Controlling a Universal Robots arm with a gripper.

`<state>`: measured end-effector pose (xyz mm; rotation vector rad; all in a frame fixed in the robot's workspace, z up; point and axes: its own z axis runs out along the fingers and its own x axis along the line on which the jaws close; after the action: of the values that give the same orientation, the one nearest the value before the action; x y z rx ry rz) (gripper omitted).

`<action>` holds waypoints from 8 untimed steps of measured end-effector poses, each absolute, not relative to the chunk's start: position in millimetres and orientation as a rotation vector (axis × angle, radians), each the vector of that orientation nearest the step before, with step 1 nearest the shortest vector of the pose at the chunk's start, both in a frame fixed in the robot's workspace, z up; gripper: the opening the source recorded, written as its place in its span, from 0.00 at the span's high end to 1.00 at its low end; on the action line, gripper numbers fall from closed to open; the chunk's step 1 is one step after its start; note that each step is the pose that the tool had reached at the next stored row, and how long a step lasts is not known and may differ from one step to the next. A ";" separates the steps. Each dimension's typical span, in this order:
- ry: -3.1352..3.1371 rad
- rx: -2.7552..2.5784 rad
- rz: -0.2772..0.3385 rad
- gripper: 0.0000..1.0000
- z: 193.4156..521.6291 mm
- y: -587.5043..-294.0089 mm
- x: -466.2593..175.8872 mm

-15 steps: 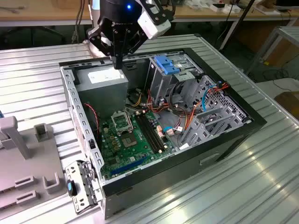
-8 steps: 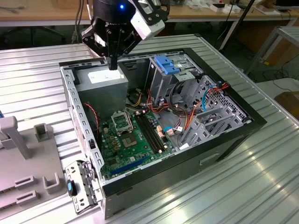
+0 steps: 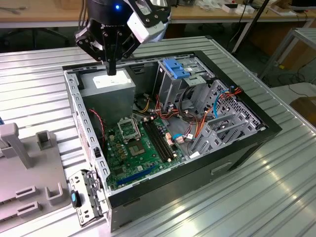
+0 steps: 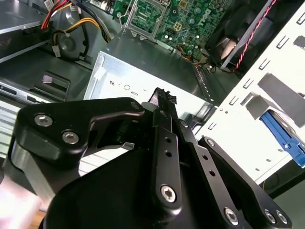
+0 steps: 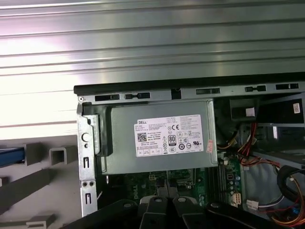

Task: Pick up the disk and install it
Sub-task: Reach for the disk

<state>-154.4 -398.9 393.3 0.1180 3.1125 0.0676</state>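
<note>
Overhead, the black gripper (image 3: 111, 70) hangs above the grey power supply box (image 3: 103, 87) inside the open computer case (image 3: 197, 169), its fingers pressed together and holding nothing. A blue-edged strip in the grey rack (image 5: 24, 183) beside the case is probably the disk (image 5: 10, 156). It is likely rigid, dense, slick metal that is shock-sensitive and best gripped across its plastic side rails.

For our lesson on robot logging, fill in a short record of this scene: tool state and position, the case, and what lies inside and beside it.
Tool: shut, nothing gripped, above the power-supply box
Case: open, on the ribbed metal table
Inside: green motherboard, grey cage with blue top
Beside case: grey holder, exterior view's left
</note>
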 end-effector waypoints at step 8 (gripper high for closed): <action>3.113 0.118 0.068 0.89 393.3 -398.9 -165.0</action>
<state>-165.0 -398.9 393.3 0.1180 3.1125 0.0677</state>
